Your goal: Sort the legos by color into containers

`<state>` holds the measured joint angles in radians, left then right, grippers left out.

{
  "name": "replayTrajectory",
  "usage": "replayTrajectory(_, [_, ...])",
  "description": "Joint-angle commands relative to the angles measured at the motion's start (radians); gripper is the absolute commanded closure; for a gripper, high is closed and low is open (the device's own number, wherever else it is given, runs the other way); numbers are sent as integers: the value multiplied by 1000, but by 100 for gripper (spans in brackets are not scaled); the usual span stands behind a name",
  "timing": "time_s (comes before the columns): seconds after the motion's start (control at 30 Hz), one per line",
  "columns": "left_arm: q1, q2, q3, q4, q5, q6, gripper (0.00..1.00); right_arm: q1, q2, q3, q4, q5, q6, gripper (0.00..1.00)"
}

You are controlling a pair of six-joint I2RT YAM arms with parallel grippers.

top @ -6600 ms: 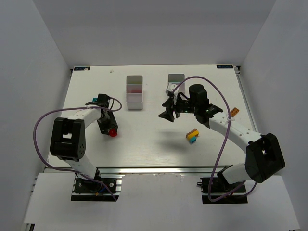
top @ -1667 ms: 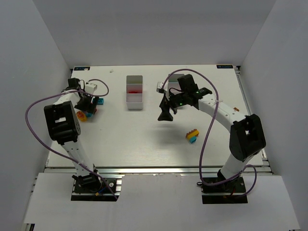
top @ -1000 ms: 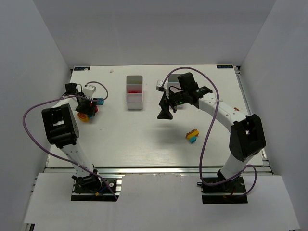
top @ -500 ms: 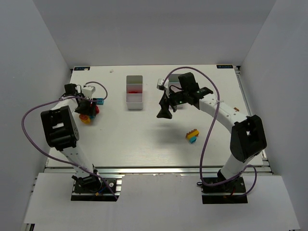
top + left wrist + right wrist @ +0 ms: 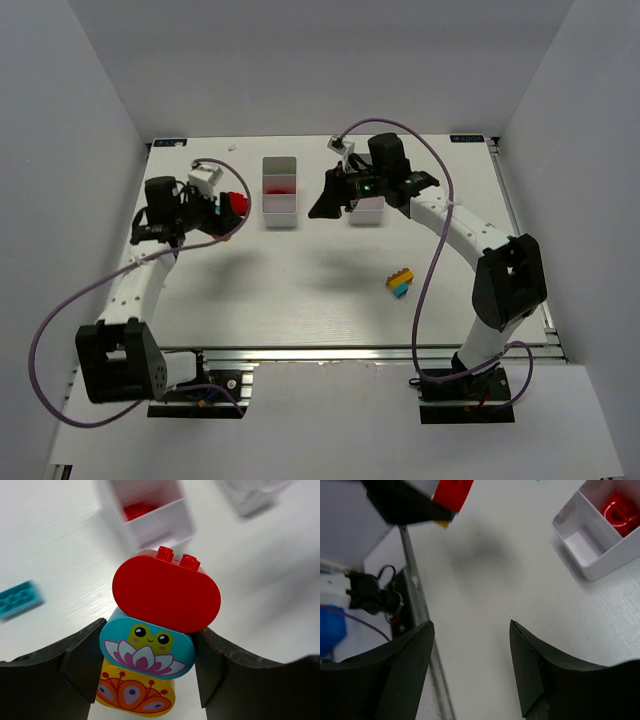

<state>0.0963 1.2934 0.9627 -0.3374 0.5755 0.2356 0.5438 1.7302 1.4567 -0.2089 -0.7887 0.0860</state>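
- Both arms have moved since half a second earlier: the left gripper (image 5: 149,645) has come up off the table's (image 5: 300,290) left edge and swung toward the left bin (image 5: 280,222), taking its bricks along, and the right gripper (image 5: 470,625) has drifted up and left, into the gap between the two bins.
- The left claw is pinching a stack of three bricks (image 5: 150,640). A red rounded brick (image 5: 166,597) sits on top, a teal frog brick (image 5: 146,645) is in the middle and a yellow-orange brick (image 5: 136,695) is at the bottom. The fingers (image 5: 82,660) press on the teal one's sides.
- The stack hangs above the table just left of the left bin, not yet over it.
- The right claw is spread, with nothing between its fingers.
- A loose red brick (image 5: 279,186) already lies in what looks like the left bin's middle compartment, so the red top piece probably belongs there.
- Dropping the stack whole would mix the colours, so the step is likely done best by splitting it first.
- The free right gripper could pinch the red brick's long sides and peel it upward while the left claw holds firm.
- A teal flat brick (image 5: 20,600) on the table and a yellow and blue pair (image 5: 400,283) are still unsorted.
- The right bin (image 5: 367,215) is partly hidden by the right arm.
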Motion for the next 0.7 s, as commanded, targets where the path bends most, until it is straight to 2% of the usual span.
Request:
replayTrajectory(0.0, [-79,-120,-89,115,87,-136,94,50,-11,34,122,46,401,33])
replayTrajectory(0.03, [-131,-143,-107,136,87,-157,94,62,-3,59,106,83,423,30])
replayTrajectory(0.1, [-159,-199,-151,184,83,-211,94,91,28,123,83,97,472,19])
replayTrajectory(0.23, [-230,-250,-196,206,75,-260,94,131,71,194,51,115,488,11])
replayTrajectory(0.5, [-319,-269,-200,193,31,-265,95,200,86,125,71,120,478,11])
replayTrajectory(0.67, [-339,-270,-199,195,14,-266,95,211,97,123,54,163,478,22])
